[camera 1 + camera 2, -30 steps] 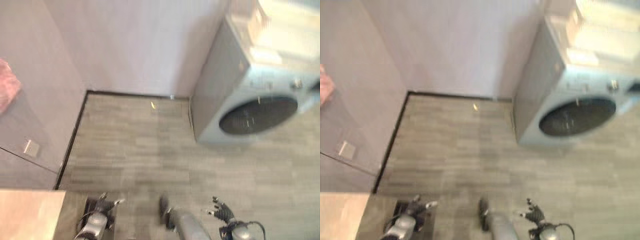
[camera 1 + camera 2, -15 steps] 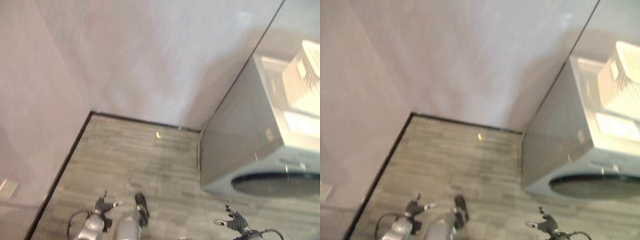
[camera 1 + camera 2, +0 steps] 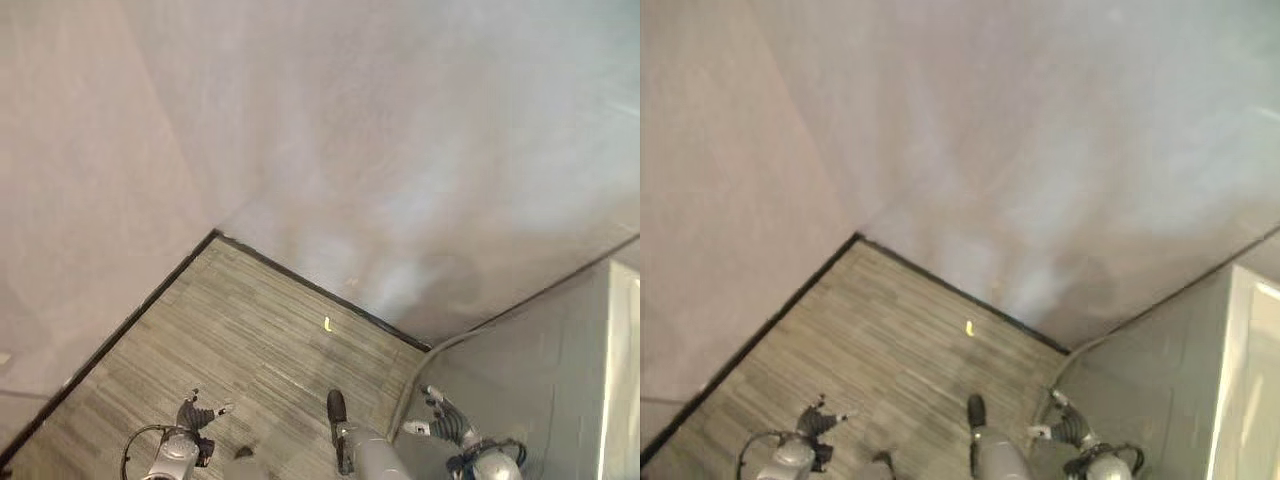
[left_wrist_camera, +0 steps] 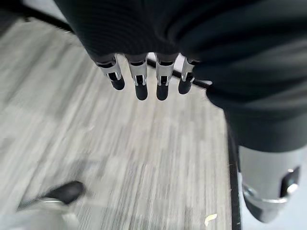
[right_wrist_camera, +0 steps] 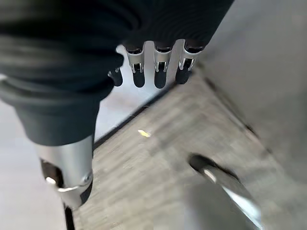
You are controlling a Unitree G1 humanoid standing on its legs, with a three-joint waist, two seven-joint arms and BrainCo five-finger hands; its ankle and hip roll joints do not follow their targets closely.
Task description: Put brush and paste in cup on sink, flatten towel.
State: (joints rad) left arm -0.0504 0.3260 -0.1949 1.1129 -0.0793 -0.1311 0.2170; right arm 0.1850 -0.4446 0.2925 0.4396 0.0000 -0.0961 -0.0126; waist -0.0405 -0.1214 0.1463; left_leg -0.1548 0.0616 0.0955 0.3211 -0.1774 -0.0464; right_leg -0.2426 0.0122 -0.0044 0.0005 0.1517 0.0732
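- Pale walls (image 3: 330, 130) meet in a corner; a dark baseboard (image 3: 300, 282) runs along their foot.
- Grey wood-look floor (image 3: 250, 340) below, nothing on it but a small yellow scrap (image 3: 326, 323) near the baseboard.
- Grey appliance side (image 3: 540, 370) at lower right, close to the right hand.
- Left hand (image 3: 197, 415) hangs low over the floor, fingers (image 4: 140, 81) straight and relaxed, holding nothing.
- Right hand (image 3: 448, 422) low beside the appliance, fingers (image 5: 159, 72) likewise loose, empty.
- Brush, paste, cup, towel and sink: none in these views, so where they are can't be told.
- Step, as a judgement: robot is walking or turning, no handling step started.
- Next move calls for getting the sink surface into view, then finding brush or paste before any reach.
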